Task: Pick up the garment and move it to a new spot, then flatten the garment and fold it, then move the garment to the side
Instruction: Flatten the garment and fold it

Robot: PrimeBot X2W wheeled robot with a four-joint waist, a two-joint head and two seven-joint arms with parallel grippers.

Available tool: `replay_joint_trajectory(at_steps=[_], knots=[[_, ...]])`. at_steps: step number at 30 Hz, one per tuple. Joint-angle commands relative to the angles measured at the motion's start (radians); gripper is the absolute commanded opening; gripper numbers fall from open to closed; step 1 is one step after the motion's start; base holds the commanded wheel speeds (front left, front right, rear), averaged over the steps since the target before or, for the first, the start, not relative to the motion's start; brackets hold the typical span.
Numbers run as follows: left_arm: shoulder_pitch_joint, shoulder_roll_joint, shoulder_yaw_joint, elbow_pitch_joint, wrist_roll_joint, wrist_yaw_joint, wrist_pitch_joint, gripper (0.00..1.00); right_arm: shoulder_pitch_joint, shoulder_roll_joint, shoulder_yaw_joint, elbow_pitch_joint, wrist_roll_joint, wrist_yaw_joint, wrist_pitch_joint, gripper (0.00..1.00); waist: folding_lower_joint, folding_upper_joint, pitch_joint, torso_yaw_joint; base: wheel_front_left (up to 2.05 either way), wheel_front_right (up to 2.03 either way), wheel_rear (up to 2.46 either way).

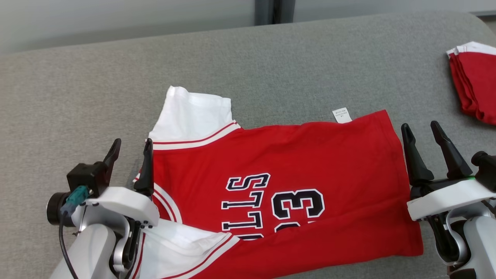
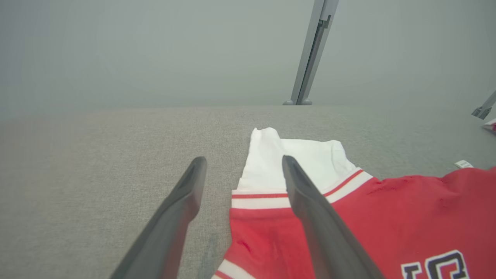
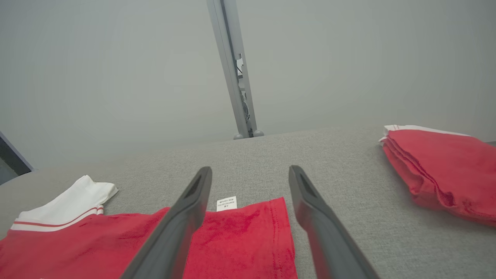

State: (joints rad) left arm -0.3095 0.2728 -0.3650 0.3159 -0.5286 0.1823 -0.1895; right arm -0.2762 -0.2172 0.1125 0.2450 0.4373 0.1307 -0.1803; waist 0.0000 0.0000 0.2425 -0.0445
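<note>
My left claw [image 1: 131,144] and right claw [image 1: 421,127] stand apart and empty; the red shirt [image 1: 279,155] mid-frame looks soft and floppy, so I'd probably pinch its upper corners.

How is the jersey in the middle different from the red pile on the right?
The jersey lies only partly spread out; the pile is folded into stacked layers. The jersey shows dark letters and a number; the pile shows no print. Both are red with white trim, on the grey surface.
</note>
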Motion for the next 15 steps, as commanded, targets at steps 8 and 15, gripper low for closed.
replay_joint_trajectory(at_steps=[8,15], knots=[[-0.178,0.027,-0.034,0.150,0.048,-0.027,0.056,1.00,-0.036,0.011,0.007,-0.007,-0.013,0.000,-0.037,1.00,0.0000,0.0000,0.083,-0.060,0.00,0.00,0.00],[-0.386,0.051,-0.070,0.308,0.092,-0.058,0.144,1.00,-0.070,0.027,0.028,-0.020,-0.017,0.000,-0.049,1.00,0.0000,0.0000,0.147,-0.108,0.00,0.00,0.00]])
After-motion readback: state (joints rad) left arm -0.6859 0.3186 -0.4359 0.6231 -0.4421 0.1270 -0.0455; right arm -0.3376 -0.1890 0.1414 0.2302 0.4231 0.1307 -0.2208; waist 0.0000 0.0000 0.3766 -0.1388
